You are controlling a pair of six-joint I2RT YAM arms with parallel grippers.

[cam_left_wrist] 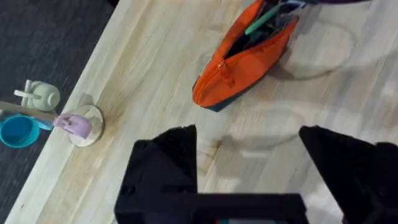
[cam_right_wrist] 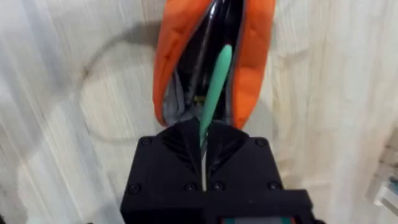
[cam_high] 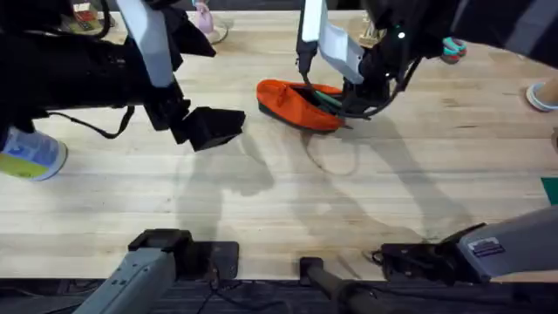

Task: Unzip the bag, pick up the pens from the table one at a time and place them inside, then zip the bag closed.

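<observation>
The orange bag point(cam_high: 292, 102) lies unzipped on the table point(cam_high: 288, 201), back of centre. My right gripper point(cam_right_wrist: 203, 134) is shut on a mint-green pen point(cam_right_wrist: 216, 87), whose far end pokes into the gaping bag point(cam_right_wrist: 252, 68). From overhead, that right gripper point(cam_high: 338, 106) hangs at the bag's right end, with the pen point(cam_high: 327, 102) slanting in. In the left wrist view the bag point(cam_left_wrist: 242, 62) has dark things point(cam_left_wrist: 264, 18) inside. My left gripper point(cam_high: 214, 129) hovers left of the bag, open and holding nothing, its fingers point(cam_left_wrist: 177, 152) spread wide above bare wood.
A white container with a blue and yellow label point(cam_high: 30, 155) stands at the left edge. A mug stand with a round base, hung with pink, blue and pale cups, stands at the back edge, left of centre. A cup point(cam_high: 545, 94) stands at the right edge.
</observation>
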